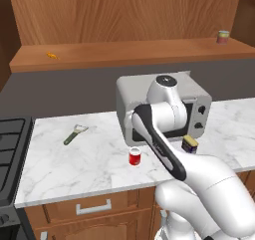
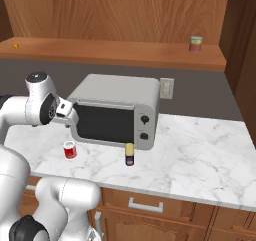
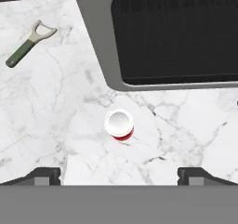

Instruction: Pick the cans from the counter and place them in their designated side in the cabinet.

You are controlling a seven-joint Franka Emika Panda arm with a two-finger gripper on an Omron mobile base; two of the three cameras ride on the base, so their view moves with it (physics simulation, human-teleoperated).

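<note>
Nearest the base, the brown drawers (image 1: 94, 207) with silver handles run under the white marble counter (image 2: 200, 150). The gripper (image 3: 119, 175) hangs above the slab with its jaws spread wide and nothing between them; in the hand view its two dark fingertips (image 3: 44, 175) stand far apart, and the red can (image 3: 119, 124) sits on the marble just ahead of them, roughly centred between the two. That red can (image 1: 135, 156) stands upright, long axis vertical, white top facing up, close to the counter's front half and just in front of the grey microwave (image 2: 116, 110). Beside it, towards the right, the dark blue can (image 2: 129, 155) with its yellow label and top also stands upright, close to the microwave's lower front corner; the two cans are near each other but apart. The microwave's dark door rises directly behind both, and the robot's forearm crosses in front of it in the left base view. A green-handled peeler (image 1: 74, 134) lies flat on the marble well to the left, handle pointing towards the black stove (image 1: 11, 154). Farther back and higher, the long wooden cabinet (image 1: 129, 54) shelf carries a reddish-pink can (image 2: 195, 44) at its right end and a small orange object (image 1: 52, 56) at its left.
</note>
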